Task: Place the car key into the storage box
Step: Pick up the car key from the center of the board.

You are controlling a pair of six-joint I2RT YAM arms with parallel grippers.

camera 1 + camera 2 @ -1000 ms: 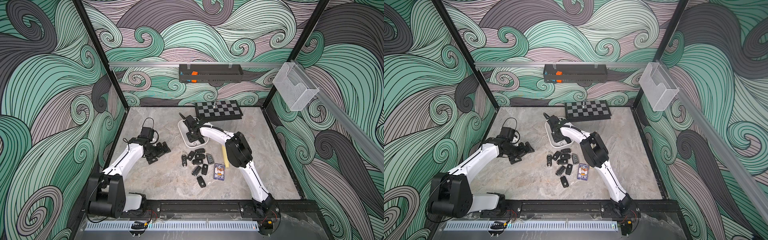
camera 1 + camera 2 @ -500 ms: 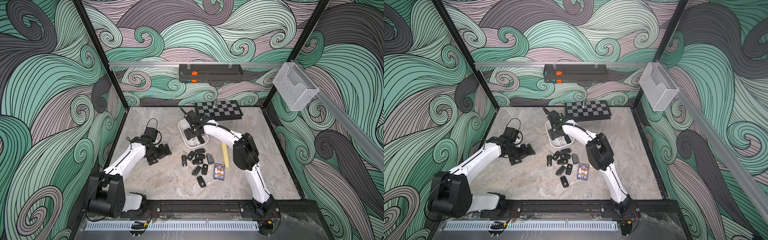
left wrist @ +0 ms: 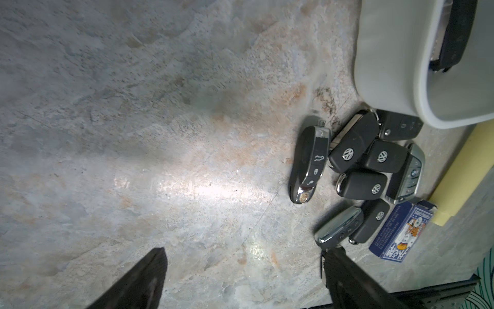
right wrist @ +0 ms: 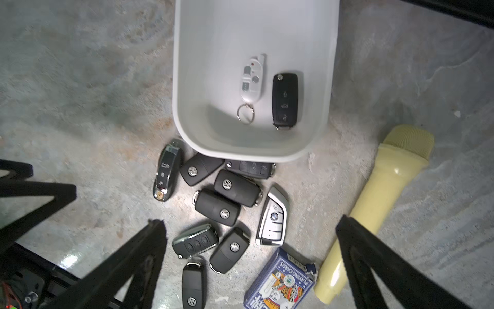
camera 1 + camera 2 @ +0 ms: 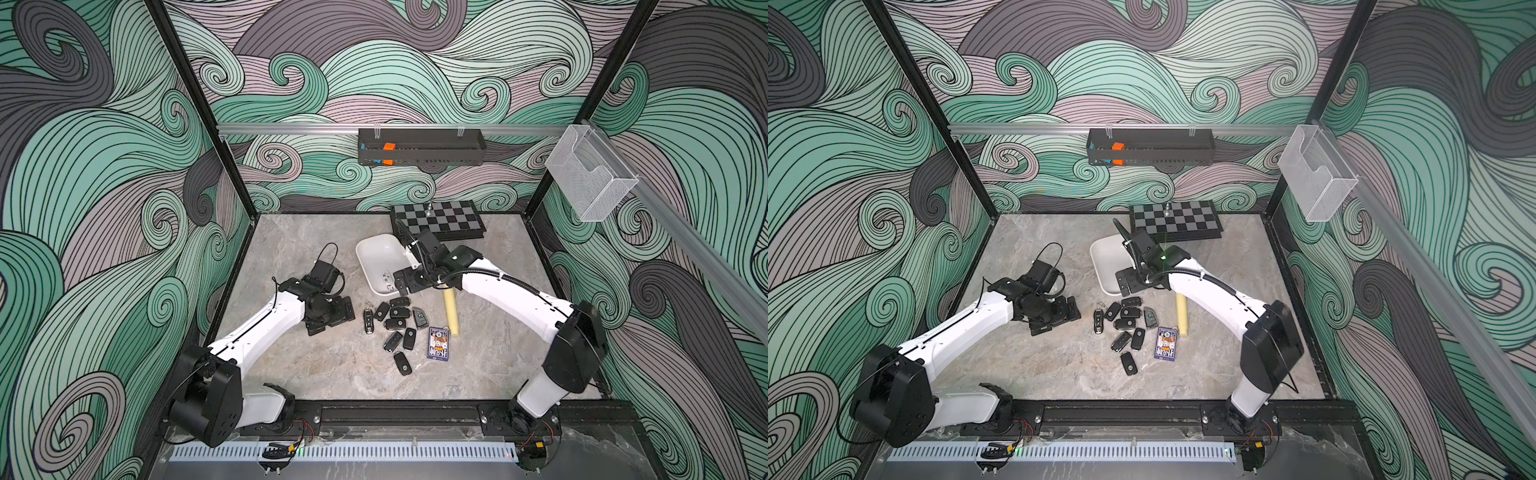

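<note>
Compared with a second ago our right gripper (image 4: 251,220) is spread and empty, the car key (image 4: 285,100) lies in the near end of the storage box (image 4: 187,80) beside a white fob (image 4: 252,77), and we reckon our left gripper (image 3: 246,251), also spread, could snag two of the bunched fobs (image 3: 355,149).

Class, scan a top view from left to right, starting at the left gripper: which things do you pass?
left gripper → chrome-trimmed key fob → lone black key fob → blue playing-card box → wire-mesh basket
</note>
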